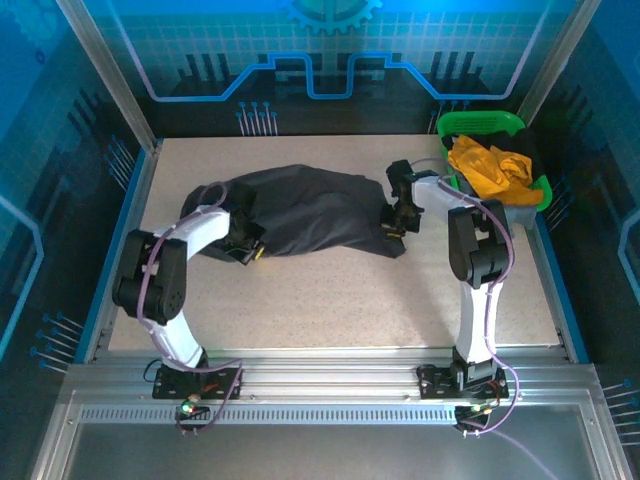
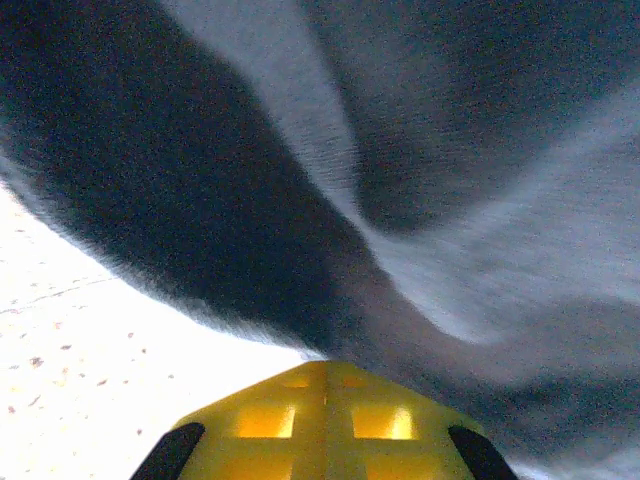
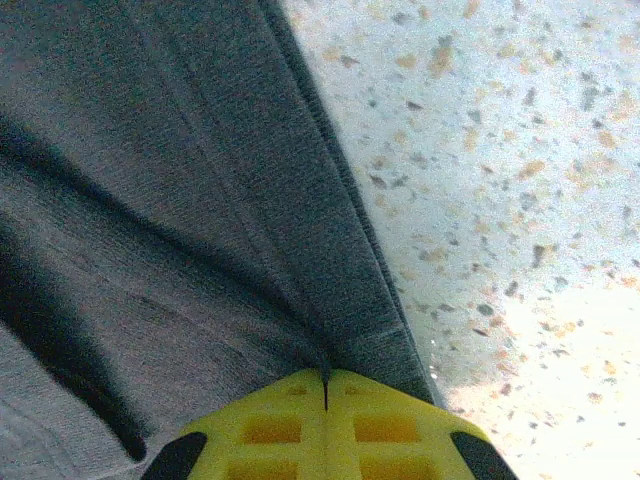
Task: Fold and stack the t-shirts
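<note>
A large black t-shirt (image 1: 310,210) lies crumpled across the middle of the table. My left gripper (image 1: 245,247) is at its near left edge, and in the left wrist view its yellow jaws (image 2: 325,365) are shut with the dark cloth (image 2: 300,200) pinched at their tip. My right gripper (image 1: 397,222) is at the shirt's right edge. The right wrist view has those jaws (image 3: 326,375) shut on the hemmed border of the grey-black fabric (image 3: 200,200). An orange-yellow t-shirt (image 1: 488,165) lies bunched in the basket at the back right.
A green plastic basket (image 1: 480,124) stands in the back right corner of the speckled table (image 1: 330,300). Metal frame posts and blue panels wall in the table's sides and back.
</note>
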